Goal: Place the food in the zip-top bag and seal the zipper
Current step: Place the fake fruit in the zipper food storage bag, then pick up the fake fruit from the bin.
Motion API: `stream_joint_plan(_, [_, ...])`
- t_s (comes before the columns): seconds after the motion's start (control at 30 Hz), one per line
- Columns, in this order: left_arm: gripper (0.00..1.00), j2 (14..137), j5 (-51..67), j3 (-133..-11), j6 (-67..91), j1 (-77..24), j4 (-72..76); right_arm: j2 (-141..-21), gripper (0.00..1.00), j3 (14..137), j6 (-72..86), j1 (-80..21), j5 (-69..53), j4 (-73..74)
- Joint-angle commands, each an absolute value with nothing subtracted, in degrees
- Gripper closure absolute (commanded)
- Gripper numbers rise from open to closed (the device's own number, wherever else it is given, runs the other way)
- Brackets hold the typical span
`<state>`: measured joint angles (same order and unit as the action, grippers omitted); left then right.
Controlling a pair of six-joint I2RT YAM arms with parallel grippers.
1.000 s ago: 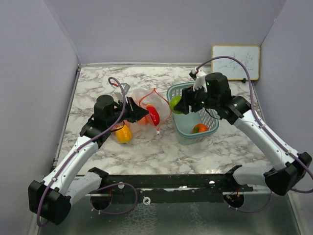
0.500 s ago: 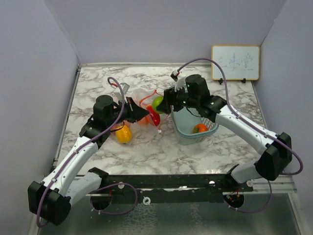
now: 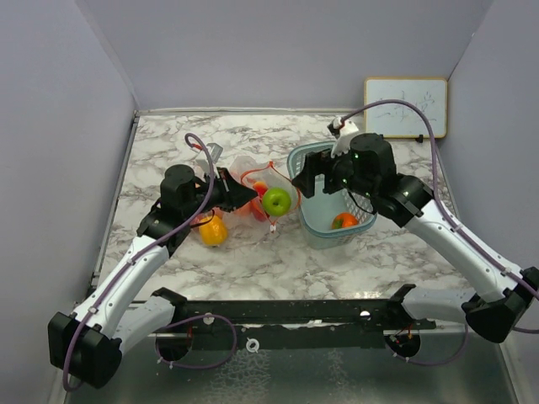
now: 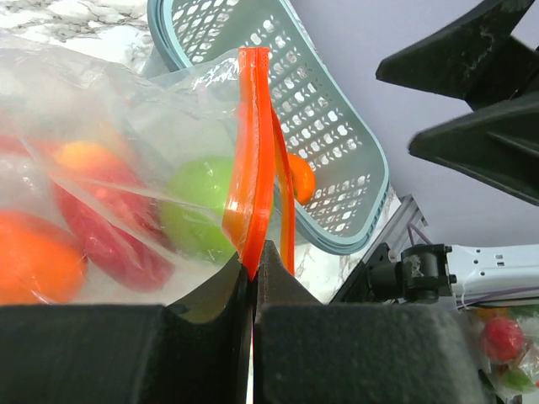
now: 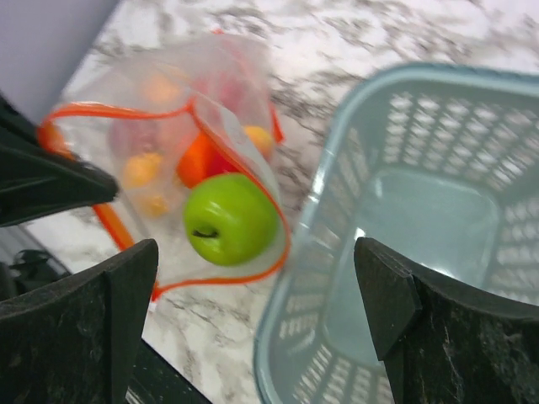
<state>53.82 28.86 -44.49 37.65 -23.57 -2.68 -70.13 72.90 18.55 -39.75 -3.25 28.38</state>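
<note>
A grey-veined white marble tabletop point(image 3: 253, 261) sits between plain grey walls, with a small whiteboard point(image 3: 405, 107) at the upper right. Left of centre, the left gripper point(image 4: 253, 268) is clamped on the orange-red zipper strip point(image 4: 251, 151) of the clear crinkly zip-top bag point(image 3: 242, 168). The right gripper point(image 5: 255, 252) hangs spread wide and empty above a green toy apple point(image 5: 230, 218) lying in the bag's mouth, beside the teal lattice basket point(image 5: 472, 143).
</note>
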Motion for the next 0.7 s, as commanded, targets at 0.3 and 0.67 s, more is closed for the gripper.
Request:
stream_joint_plan(0.3, [1.0, 52.66, 30.13, -45.23, 33.91, -23.16, -2.6, -84.48, 0.14, 70.28, 26.02, -39.72, 19.66, 57.85])
stream_joint_plan(0.67, [1.0, 52.77, 30.56, -45.89, 32.11, -23.12, -3.14, -96.01, 0.05, 68.87, 29.35, -39.72, 27.19, 61.33])
